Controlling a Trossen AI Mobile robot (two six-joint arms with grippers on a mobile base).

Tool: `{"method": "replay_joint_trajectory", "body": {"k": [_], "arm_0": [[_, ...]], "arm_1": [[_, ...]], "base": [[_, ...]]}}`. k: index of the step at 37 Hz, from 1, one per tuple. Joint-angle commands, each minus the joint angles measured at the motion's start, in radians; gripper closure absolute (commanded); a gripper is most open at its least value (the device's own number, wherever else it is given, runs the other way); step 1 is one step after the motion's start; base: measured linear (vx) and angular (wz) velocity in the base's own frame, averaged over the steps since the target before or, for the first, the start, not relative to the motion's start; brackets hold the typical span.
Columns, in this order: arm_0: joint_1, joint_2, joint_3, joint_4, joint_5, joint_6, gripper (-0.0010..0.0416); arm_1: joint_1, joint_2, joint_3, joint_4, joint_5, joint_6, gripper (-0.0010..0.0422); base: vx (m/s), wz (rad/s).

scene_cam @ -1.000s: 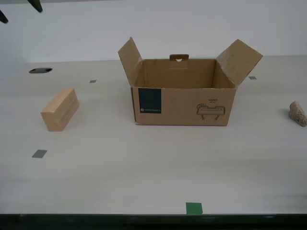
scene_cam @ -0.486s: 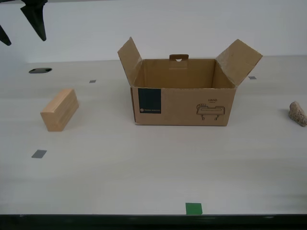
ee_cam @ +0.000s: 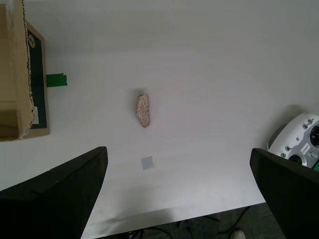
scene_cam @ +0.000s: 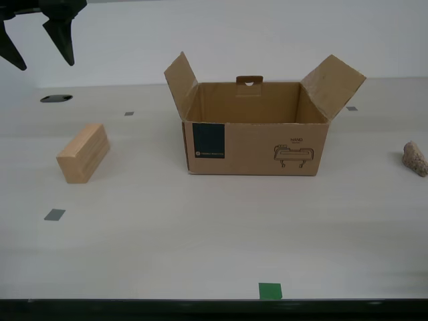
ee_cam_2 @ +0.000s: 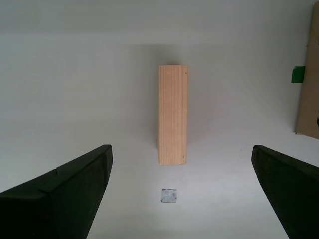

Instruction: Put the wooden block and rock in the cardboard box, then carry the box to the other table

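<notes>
My second gripper (ee_cam_2: 182, 189) has two matte black fingers (ee_cam_2: 60, 196) with broad, flat, wedge-shaped outer faces; a faint stepped ridge crosses the upper surface of one of them, and no screws, cables or markings are visible. My first gripper (ee_cam: 179, 191) has the same pair of plain, matte black, wedge-shaped fingers (ee_cam: 57, 196), one again bearing a slight step along its upper edge. In the exterior view, a gripper (scene_cam: 41, 50) appears as two black, tapering, pointed fingers projecting from a dark, blocky body.
</notes>
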Motion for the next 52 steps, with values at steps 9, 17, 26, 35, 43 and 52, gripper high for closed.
{"method": "replay_joint_trajectory", "body": {"k": [9, 17, 26, 35, 43, 52], "arm_0": [[0.001, 0.000, 0.001, -0.027, -0.001, 0.024, 0.0007], [0.001, 0.000, 0.001, -0.030, -0.003, 0.024, 0.0007], [0.001, 0.000, -0.060, -0.026, -0.069, 0.031, 0.0007], [0.000, 0.000, -0.200, 0.083, -0.070, 0.012, 0.0007], [-0.001, 0.000, -0.274, 0.153, -0.076, -0.004, 0.0008], [-0.029, 0.030, -0.308, 0.224, -0.077, -0.013, 0.0008]], "arm_1": [[-0.018, 0.000, -0.037, 0.043, -0.022, -0.021, 0.0030], [-0.020, 0.000, -0.100, 0.092, -0.024, -0.022, 0.0030], [-0.021, 0.000, -0.144, 0.120, -0.024, -0.022, 0.0030], [-0.021, 0.000, -0.145, 0.112, -0.024, -0.022, 0.0030], [-0.021, 0.000, -0.146, 0.111, -0.024, -0.022, 0.0030], [-0.021, 0.000, -0.146, 0.116, -0.024, -0.022, 0.0030]], "base": [[0.000, 0.000], [0.000, 0.000], [0.000, 0.000], [0.000, 0.000], [0.000, 0.000], [0.000, 0.000]]}}
